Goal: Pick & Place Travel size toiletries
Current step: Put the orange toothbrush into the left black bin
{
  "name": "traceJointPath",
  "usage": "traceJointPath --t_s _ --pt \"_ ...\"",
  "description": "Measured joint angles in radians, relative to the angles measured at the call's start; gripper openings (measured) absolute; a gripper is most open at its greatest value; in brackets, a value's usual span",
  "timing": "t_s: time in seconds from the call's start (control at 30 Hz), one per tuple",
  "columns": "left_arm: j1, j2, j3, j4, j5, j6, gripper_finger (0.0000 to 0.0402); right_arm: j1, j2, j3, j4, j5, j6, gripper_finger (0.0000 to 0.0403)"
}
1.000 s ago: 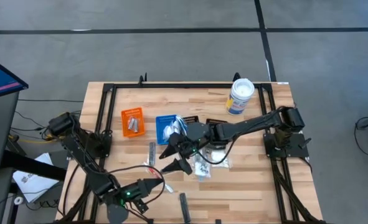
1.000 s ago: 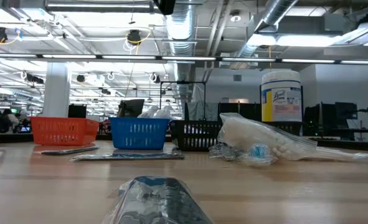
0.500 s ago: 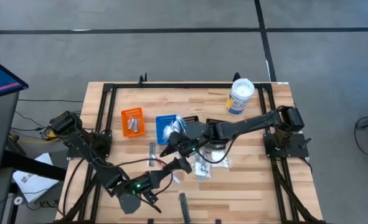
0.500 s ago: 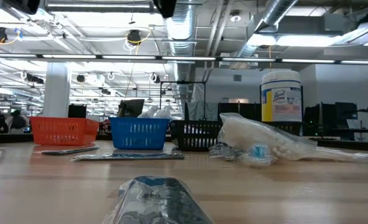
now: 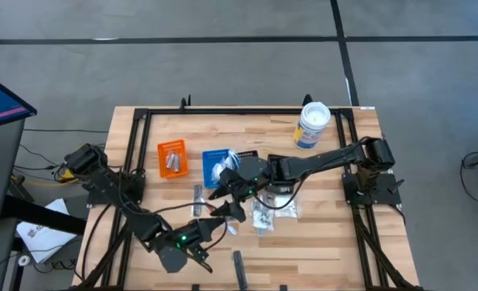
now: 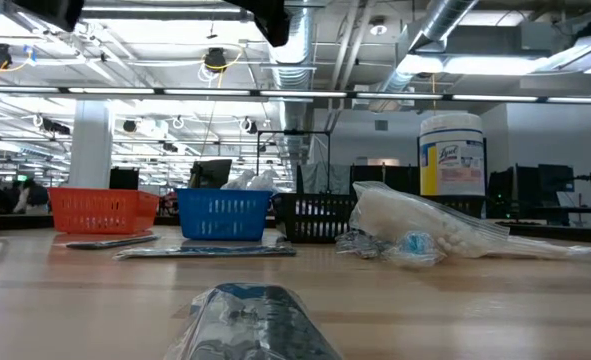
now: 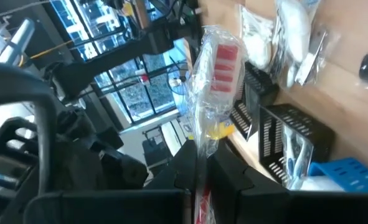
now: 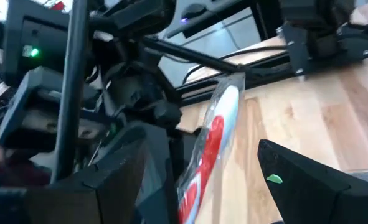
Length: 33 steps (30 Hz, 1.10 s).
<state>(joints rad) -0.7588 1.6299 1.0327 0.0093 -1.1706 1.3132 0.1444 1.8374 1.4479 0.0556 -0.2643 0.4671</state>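
Observation:
My left gripper (image 5: 212,228) hangs above the table's near middle, shut on a slim clear-wrapped stick with red (image 7: 216,68). The stick juts forward past the fingertips and is lifted clear. My right gripper (image 5: 227,197) reaches in from the right and is open. Its two fingers (image 8: 131,171) stand on either side of the same stick (image 8: 212,140) without touching it. Other toiletries lie in a heap (image 5: 267,212) on the wood, and a silvery sachet (image 5: 197,196) lies beside them. My left gripper pinches the near end of the stick's clear wrapper (image 7: 200,149) between its two fingers. The fingers lie roughly level and in line with the stick. The rest of the stick stands out beyond the fingertips, clear of the table.
An orange bin (image 5: 171,157), a blue bin (image 5: 215,165) and a black bin (image 5: 250,155) stand in a row at the far middle. A white tub (image 5: 312,125) stands at the far right. A dark packet (image 5: 239,267) lies near the front edge.
My left gripper has swung with the stick from the near left toward the table's right and a little farther in, up to the right gripper. It has rolled slightly on the way. The right gripper has stayed open and nearly still.

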Motion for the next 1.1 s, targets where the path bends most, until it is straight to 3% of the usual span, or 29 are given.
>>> traceJointPath --t_s 0.4,0.53,0.83,1.1 --pt "0.032 0.0 0.001 0.016 0.009 0.044 0.0012 0.0 0.0 0.0 -0.081 0.0 0.004 0.03" --pt "0.031 0.0 0.001 0.019 0.009 0.041 0.0012 -0.001 0.0 0.0 -0.047 0.003 -0.003 0.028" --pt "0.031 0.0 0.001 0.036 0.013 0.043 0.0012 -0.003 0.024 0.0 0.002 0.04 -0.02 0.0159" --pt "0.032 0.002 -0.003 0.036 0.022 0.042 0.0014 -0.006 0.081 0.003 0.056 -0.048 -0.016 0.0058"
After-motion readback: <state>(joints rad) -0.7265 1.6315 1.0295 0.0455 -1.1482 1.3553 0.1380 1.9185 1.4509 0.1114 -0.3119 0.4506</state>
